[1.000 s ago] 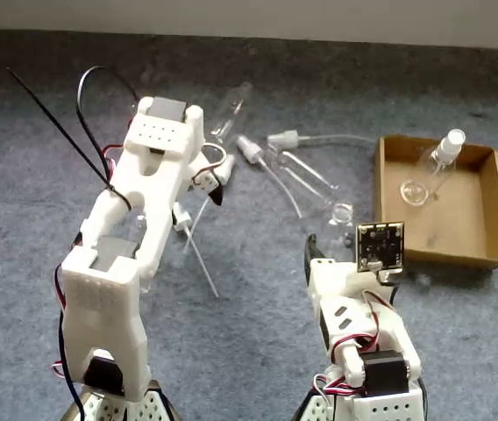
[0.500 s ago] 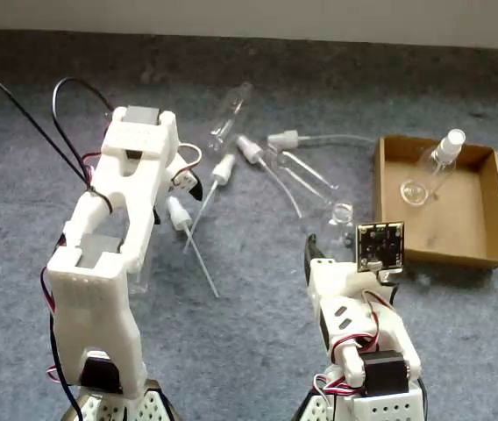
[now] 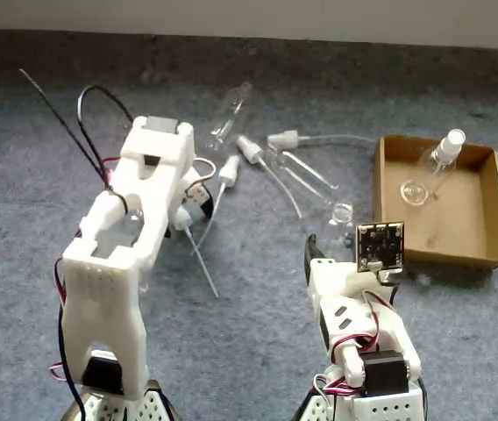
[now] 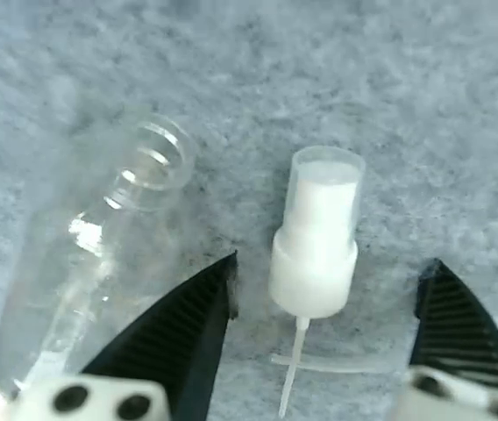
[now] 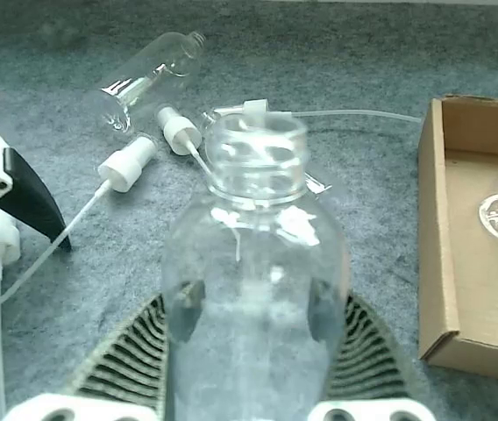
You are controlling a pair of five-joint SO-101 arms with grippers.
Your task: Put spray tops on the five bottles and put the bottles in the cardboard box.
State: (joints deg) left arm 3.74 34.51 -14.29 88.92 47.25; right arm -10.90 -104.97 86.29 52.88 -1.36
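Observation:
My left gripper (image 4: 332,267) is open low over the carpet, and a white spray top (image 4: 315,254) lies between its black fingers (image 4: 188,324). A clear open-necked bottle (image 4: 100,254) lies just beside it. In the high view the left gripper (image 3: 195,203) hovers over that spray top (image 3: 181,219). My right gripper (image 5: 255,324) is shut on a clear bottle (image 5: 253,281), neck pointing away and uncapped. From above, this bottle (image 3: 341,215) sits left of the cardboard box (image 3: 475,237). A bottle with a spray top (image 3: 435,165) lies in the box.
Another bare bottle (image 3: 230,112) lies at the back, and one more (image 3: 306,175) near the middle. Loose spray tops (image 3: 229,167) (image 3: 249,149) (image 3: 284,139) with long tubes lie scattered between the arms. The box wall (image 5: 437,246) stands close to my right gripper.
The left arm swung left, then came back right and settled over the spray top. The right arm and its bottle have not moved.

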